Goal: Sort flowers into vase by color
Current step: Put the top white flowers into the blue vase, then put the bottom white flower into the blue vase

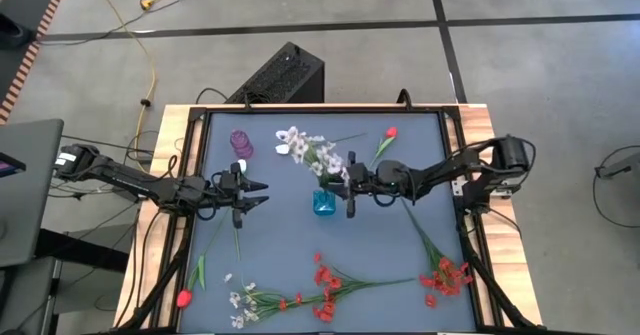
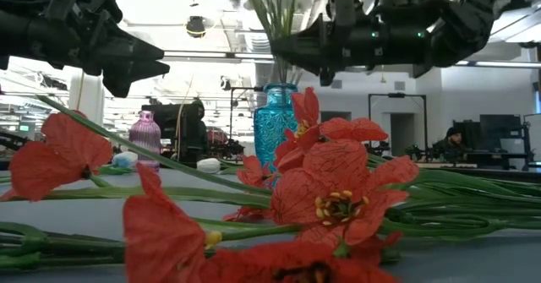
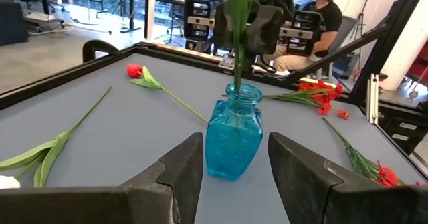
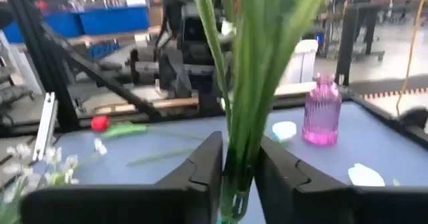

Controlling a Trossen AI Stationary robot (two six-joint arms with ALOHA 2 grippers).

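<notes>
The blue glass vase [image 1: 325,204] stands mid-table, also seen as the blue vase [image 3: 233,141] in the left wrist view. A white-bloomed spray [image 1: 306,151] has its stems in the vase. My right gripper [image 1: 341,187] sits just above the vase mouth, opening to let go of those stems. My left gripper [image 1: 258,190] hovers open and empty left of the vase, its fingers [image 3: 175,172] pointing at it. A purple vase [image 1: 241,143] stands far-left. Red sprays [image 1: 325,280] and loose white blooms [image 1: 240,300] lie near the front edge. My right gripper [image 4: 237,164] is letting go of the bundle of green stems [image 4: 242,134] between its two fingers, a little above the vase mouth. It comes level from the table's right, fingers across the stems. The stem ends stand in the blue vase; the blooms lean toward the far-left.
A single red flower [image 1: 389,134] lies far-right of the vase, another red spray [image 1: 446,275] near the right edge, and a red bloom on a long stem [image 1: 185,297] at the near-left. The table has a raised black frame [image 1: 190,175]. People sit beyond the table.
</notes>
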